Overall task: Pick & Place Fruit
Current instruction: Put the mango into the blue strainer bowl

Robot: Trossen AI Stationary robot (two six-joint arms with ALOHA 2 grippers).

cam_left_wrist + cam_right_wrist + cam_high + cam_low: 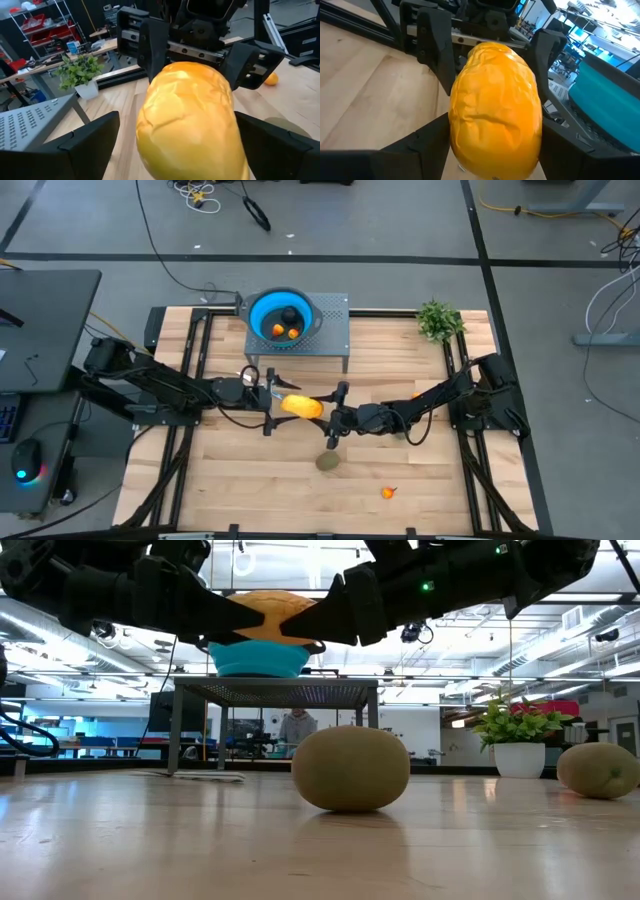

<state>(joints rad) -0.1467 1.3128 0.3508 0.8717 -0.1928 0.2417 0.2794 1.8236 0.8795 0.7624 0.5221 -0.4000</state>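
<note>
Olive-brown oval [351, 768] near centre of low view; high view shows bowl [280, 314].

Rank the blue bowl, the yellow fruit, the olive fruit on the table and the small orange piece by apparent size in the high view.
Largest to smallest in the high view:
1. blue bowl
2. yellow fruit, raised off the table between both grippers, so slightly nearer the camera
3. olive fruit
4. small orange piece
</note>
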